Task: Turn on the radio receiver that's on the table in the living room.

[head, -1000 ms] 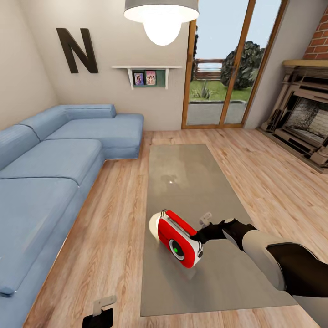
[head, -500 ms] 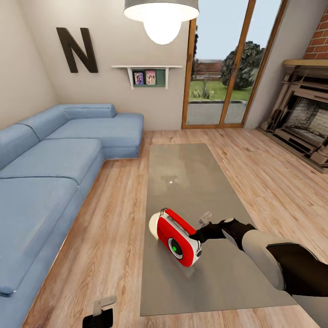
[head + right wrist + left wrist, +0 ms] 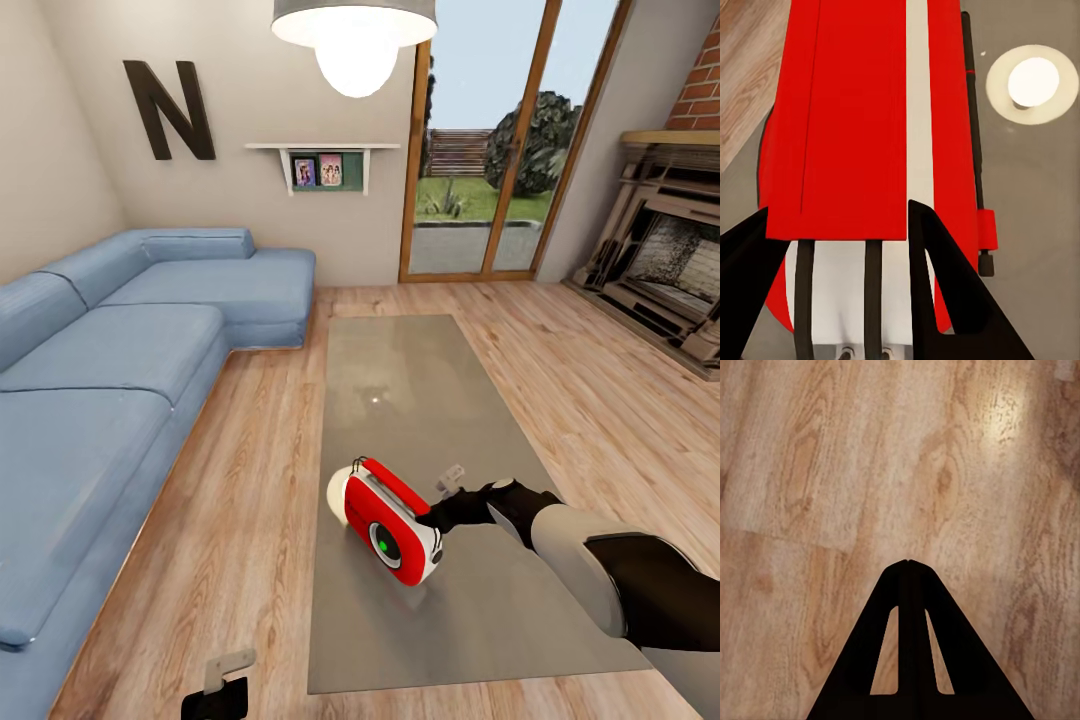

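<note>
The robot is already in the living room, right next to the table (image 3: 420,400). The radio receiver (image 3: 392,522) sits on the near part of that grey surface, at about 6 o'clock from its middle. It leans a bit, with its round dial facing the robot.

The right gripper (image 3: 437,520) has reached the radio and touches its side, the side at 3 o'clock. So the trip and the reach look done. What may be left is the press or push that turns the radio on. I cannot tell from these pictures if it is on yet.

The head view shows the whole room: the blue sofa (image 3: 110,370), the big black N (image 3: 168,110) and the fireplace (image 3: 665,260). It also shows the radio's dial. The right wrist view shows none of that. It looks close along the radio's (image 3: 862,120) red top with its white stripe. There the two dark fingers (image 3: 945,292) stand spread apart, with the white end of the radio between them. They look close to it, but I cannot tell if they squeeze it.

The left gripper (image 3: 222,685) hangs low at 7 o'clock, over the wood floor (image 3: 832,457). In the left wrist view its fingers (image 3: 909,645) are pressed together and hold nothing.
</note>
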You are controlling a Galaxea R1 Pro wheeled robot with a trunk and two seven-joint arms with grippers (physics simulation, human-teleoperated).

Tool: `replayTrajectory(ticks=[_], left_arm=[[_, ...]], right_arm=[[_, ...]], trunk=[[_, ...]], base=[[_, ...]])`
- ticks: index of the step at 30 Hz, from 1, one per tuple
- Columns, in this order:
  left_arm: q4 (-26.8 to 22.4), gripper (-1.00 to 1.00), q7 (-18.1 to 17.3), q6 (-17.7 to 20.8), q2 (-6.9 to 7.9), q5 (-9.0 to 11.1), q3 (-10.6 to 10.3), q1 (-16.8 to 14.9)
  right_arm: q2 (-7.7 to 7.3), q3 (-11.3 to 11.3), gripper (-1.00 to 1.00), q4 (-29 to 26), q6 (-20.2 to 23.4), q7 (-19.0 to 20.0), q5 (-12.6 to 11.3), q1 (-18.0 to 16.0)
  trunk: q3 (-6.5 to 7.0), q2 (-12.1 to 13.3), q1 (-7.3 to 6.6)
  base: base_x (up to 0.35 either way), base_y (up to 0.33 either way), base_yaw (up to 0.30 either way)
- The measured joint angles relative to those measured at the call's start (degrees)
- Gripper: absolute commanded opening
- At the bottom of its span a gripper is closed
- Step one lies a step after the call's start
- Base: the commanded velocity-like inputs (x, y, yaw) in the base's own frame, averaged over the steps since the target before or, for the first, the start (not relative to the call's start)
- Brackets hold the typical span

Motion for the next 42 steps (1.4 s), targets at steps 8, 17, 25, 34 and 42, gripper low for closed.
replayTrajectory(ticks=[8, 17, 25, 34, 42], left_arm=[[0.00, -1.00, 0.00, 0.00, 0.00, 0.00, 0.00, 0.00], [0.00, -1.00, 0.00, 0.00, 0.00, 0.00, -0.01, -0.01], [0.00, -1.00, 0.00, 0.00, 0.00, 0.00, -0.01, -0.01], [0.00, -1.00, 0.00, 0.00, 0.04, -0.04, -0.04, -0.01], [0.00, -1.00, 0.08, 0.00, 0.18, -0.35, -0.09, -0.01]], right_arm=[[0.00, 0.00, -1.00, 0.01, -0.01, -0.01, -0.01, 0.00], [-0.01, 1.73, 1.00, 0.18, -0.27, 0.02, 0.58, 0.16], [0.01, 1.72, 1.00, 0.18, -0.16, 0.01, 0.57, 0.22], [0.00, 1.71, 1.00, 0.18, -0.14, 0.01, 0.56, 0.22], [0.07, 1.75, 1.00, 0.18, -0.14, 0.01, 0.58, 0.22]], trunk=[[0.00, 0.00, 0.00], [-0.01, 0.01, 0.01], [-0.01, 0.01, 0.01], [-0.01, 0.01, 0.01], [-0.01, 0.01, 0.01]], base=[[0.000, 0.000, 0.000], [0.000, 0.000, 0.000], [0.000, 0.000, 0.000], [0.000, 0.000, 0.000], [0.000, 0.000, 0.000]])
